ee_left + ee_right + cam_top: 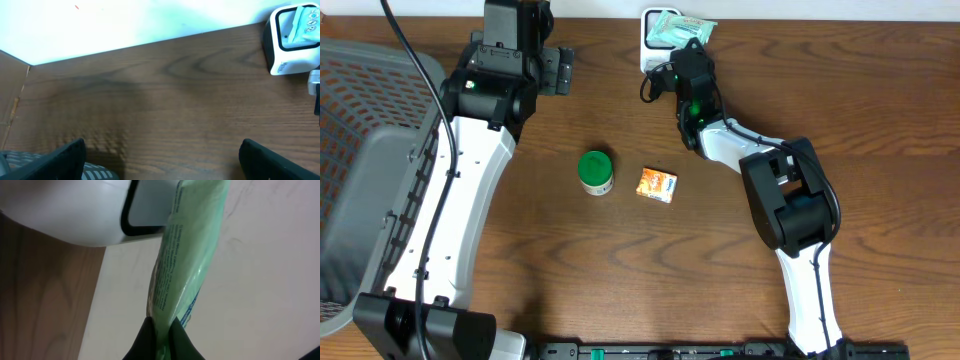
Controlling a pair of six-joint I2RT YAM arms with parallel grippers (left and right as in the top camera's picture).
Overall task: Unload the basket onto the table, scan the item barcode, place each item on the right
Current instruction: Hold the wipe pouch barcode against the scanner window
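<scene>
**A:** Overhead first. Where's the item?

**B:** Green packet [682, 26], far edge of the table [880, 120], right over the white scanner [653, 48]. The right gripper [678, 46] has it by one end; the pinch itself is hard to make out from up here.

**A:** And the left gripper [565, 70]?

**B:** Off to the other side, well apart from the scanner, jaws spread wide, nothing btwn them.

**A:** Other stuff on the table?

**B:** A jar [596, 172] w/ a green lid mid-table and a small orange box [658, 184] just beside it, not touching. A grey basket [365, 160] sits at the left edge.

**A:** Left wrist cam?

**B:** Both fingers [65, 159] show in the bottom corners, far apart, bare wood btwn them. The scanner is top right, w/ the packet draped across its dark-framed window. A pale wall [125, 20] runs behind the table edge.

**A:** Is the packet touching the window?

**B:** Can't tell from that angle. It overlaps it, that's all.

**A:** Right wrist cam?

**B:** Close-up. The fingertips [150, 342] are squeezed together on the packet's bottom edge, so it's clamped. The packet runs up and away from them, slightly tilted, small print along one side. Its top end sits against the scanner's black-rimmed window at the frame top. White scanner body upper left, wood below it, pale wall on the right.

**A:** Any barcode showing?

**B:** Not that I can make out, the print's too blurry.
</scene>
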